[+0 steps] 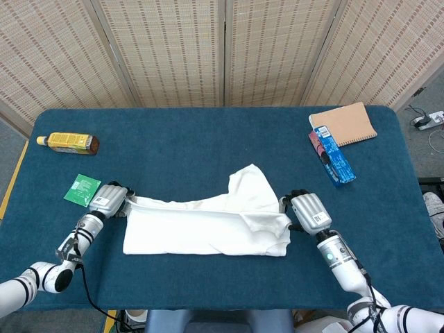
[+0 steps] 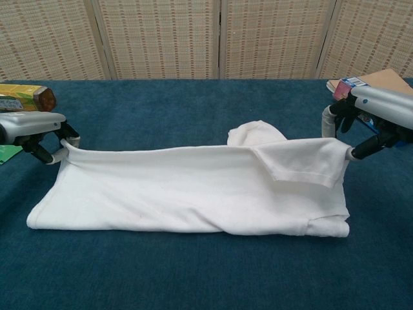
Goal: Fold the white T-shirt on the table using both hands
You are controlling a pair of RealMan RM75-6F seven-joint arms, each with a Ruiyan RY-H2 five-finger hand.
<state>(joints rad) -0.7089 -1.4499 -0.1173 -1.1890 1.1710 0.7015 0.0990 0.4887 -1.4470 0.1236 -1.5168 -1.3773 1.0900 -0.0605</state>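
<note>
Left hand (image 1: 107, 199) and right hand (image 1: 309, 213) hover low and far apart, fingers (image 2: 67, 147) pinched closed.

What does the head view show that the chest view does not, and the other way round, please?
Only the head view shows the whole table from above, the spiral notebook's full cover and the forearms behind each robot hand. Only the chest view shows, side-on, that the T-shirt's far edge is lifted off the table. Both show the left robot hand and right robot hand pinching opposite ends of that edge, the yellow bottle, the green packet, the blue box and the screen behind.
</note>
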